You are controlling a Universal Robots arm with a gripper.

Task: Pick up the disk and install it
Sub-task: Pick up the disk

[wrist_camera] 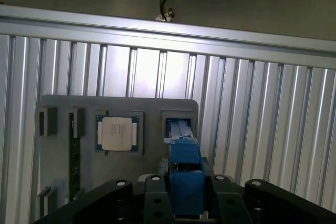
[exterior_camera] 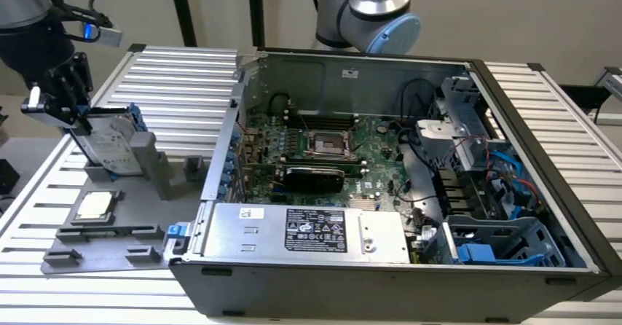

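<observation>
A robot claw (exterior_camera: pixel 76 117) was clamped on the top edge of the disk (exterior_camera: pixel 110 144), at the exterior view's left. The disk stood upright, its lower end at a slot in a grey holder (exterior_camera: pixel 107 246) on the ribbed metal table (exterior_camera: pixel 175 70). A small square chip (exterior_camera: pixel 95 205) lay on the holder just nearer. The open computer case (exterior_camera: pixel 389 296) sat to the right. In the wrist view, the disk's blue frame (wrist_camera: pixel 185 166) sat between the claw's black fingers (wrist_camera: pixel 153 203).

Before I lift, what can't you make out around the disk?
- Exterior view: the lower end of the disk, sunk in the grey holder.
- Wrist view: the disk's label; it stands edge-on to the camera, blue carrier foremost.
- Exterior view: the inside of the drive bay, screened by its own blue frame and the case wall.
</observation>
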